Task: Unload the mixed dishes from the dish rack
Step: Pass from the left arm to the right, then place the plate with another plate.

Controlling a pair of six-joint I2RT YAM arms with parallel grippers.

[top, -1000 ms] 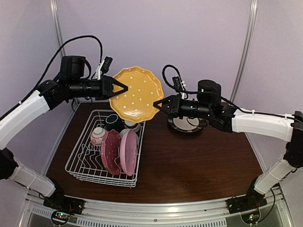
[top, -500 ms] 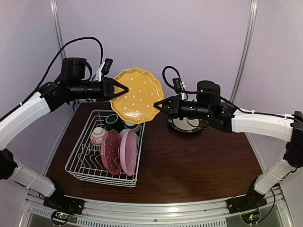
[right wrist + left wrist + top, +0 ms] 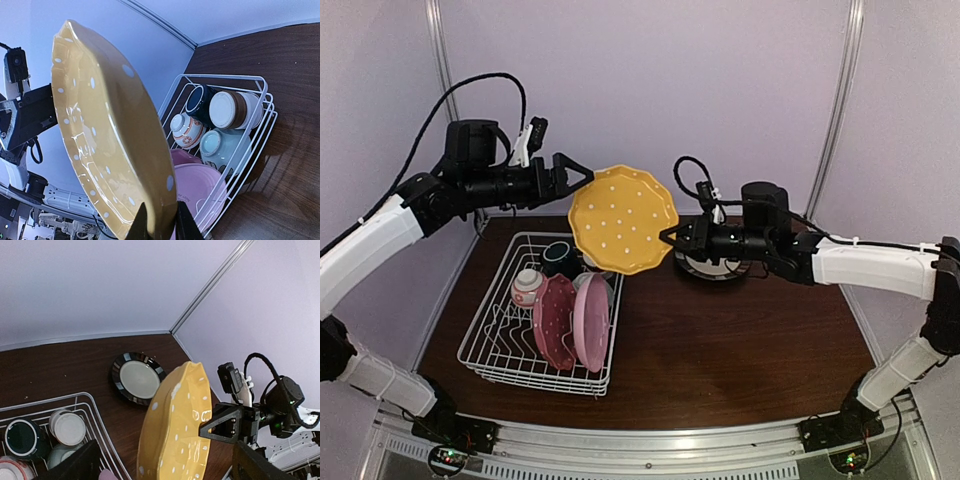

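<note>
My left jaws, spread wide, have let go of the yellow scalloped plate (image 3: 623,218). White-dotted, it hangs nearly on edge above the far right corner of the dish rack (image 3: 495,335), face toward the near side, now shifted right. My right jaws pinch its lower right rim.

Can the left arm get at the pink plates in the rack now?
Probably yes. The left tool is open and empty over the rack's far end; the right tool alone grips the yellow plate, close by. Nothing covers the pink plates.
</note>
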